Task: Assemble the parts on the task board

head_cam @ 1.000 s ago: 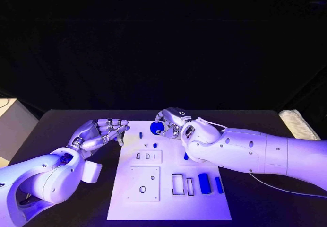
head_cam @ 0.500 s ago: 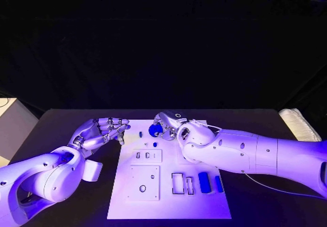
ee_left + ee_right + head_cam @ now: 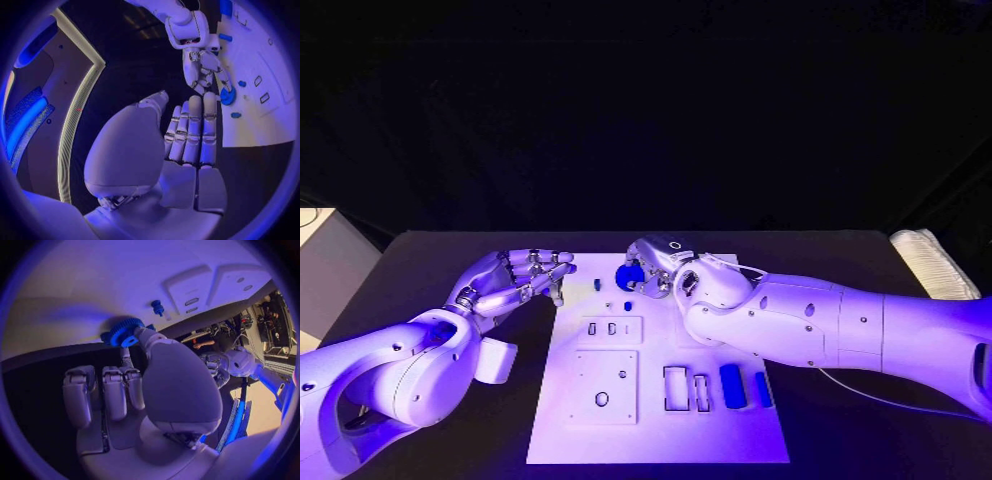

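Right hand (image 3: 664,262) pinching blue gear (image 3: 630,274), seemingly just above task board (image 3: 661,440)

a black table (image 3: 862,440) stood before a dark backdrop (image 3: 646,110). a pale grey box (image 3: 329,275) sat beside the table's left edge. a whitish ribbed bundle (image 3: 932,262) lay at the table's far right corner. a thin cable (image 3: 891,395) ran across the tabletop on the right side.
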Motion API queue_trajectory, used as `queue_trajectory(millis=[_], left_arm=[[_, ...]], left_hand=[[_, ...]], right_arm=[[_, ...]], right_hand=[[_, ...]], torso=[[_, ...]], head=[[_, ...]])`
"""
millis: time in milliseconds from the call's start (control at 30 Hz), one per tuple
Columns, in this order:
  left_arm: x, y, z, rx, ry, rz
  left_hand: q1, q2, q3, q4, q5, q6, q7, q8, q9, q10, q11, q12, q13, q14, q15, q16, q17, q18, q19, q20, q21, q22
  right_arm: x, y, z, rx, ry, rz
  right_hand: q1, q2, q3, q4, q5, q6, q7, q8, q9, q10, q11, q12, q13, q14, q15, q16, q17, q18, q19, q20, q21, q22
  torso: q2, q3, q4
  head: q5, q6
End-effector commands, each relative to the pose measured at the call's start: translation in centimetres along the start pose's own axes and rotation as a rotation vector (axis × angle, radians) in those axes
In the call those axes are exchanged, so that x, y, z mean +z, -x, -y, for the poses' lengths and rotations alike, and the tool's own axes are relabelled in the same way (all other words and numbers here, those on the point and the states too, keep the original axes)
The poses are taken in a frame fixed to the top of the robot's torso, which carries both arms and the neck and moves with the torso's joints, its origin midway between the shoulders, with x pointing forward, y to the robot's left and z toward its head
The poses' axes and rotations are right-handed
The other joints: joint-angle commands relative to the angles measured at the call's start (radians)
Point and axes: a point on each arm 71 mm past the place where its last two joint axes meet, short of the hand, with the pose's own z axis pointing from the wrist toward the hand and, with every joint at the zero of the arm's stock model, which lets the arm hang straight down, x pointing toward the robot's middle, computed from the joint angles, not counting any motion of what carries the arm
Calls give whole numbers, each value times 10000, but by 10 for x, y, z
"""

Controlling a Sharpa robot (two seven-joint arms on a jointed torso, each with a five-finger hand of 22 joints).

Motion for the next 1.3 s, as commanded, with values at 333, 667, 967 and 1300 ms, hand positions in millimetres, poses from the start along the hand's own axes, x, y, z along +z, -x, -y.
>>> queue_trajectory(millis=[333, 667, 967, 1300], left_arm=[[0, -2, 1, -102, 7, -210], [0, -2, 0, -83, 76, -202], [0, -1, 0, -69, 111, -180], [0, 0, 0, -61, 118, -166]], left_hand=[[-1, -33, 60, 20, -69, -100, -3, 16, 11, -77, 15, -9, 16, -64, 4, 60, -9, 137, -69, 23, 35, 12], [13, -32, 80, 10, -68, -121, 6, 7, 13, -102, 22, -18, 13, -69, 4, 73, -16, 138, -86, 23, 59, 27], [22, -27, 93, 4, -66, -133, 11, 3, 15, -118, 26, -24, 10, -72, 7, 79, -20, 138, -94, 24, 72, 35], [22, -27, 93, 4, -66, -133, 11, 3, 15, -118, 26, -24, 10, -72, 7, 79, -20, 138, -94, 24, 72, 35]], right_arm=[[2, -2, 0, -83, -91, -23], [2, -3, 1, 36, -98, -208], [1, -5, 4, 58, -200, -482], [-2, -2, 15, 266, -420, -229]], right_hand=[[-846, -411, -199, 172, 40, -28, 15, -610, -225, 1046, 264, 22, 2635, 1041, 218, 42, 2633, -143, 1028, 174, 22, 2633], [-1262, -353, -1148, 503, 59, -113, 74, -839, -316, 1046, 337, 22, 2635, 1041, 303, 42, 2633, -143, 1028, 289, 22, 2633], [-1288, -237, -1303, 590, 69, 33, 37, -798, -299, 1046, 309, 22, 2635, 1041, 284, 42, 2633, -143, 1028, 280, 22, 2633], [-1484, -91, -1486, 706, 68, 104, 13, -805, -302, 1046, 285, 22, 2635, 1041, 261, 42, 2633, -143, 1028, 258, 22, 2633]], torso=[[-2, -12, 11], [-10, -8, 4], [-5, -3, -1], [-5, 4, 4]], head=[[-62, 0], [-18, -16], [-14, -17], [1, -19]])
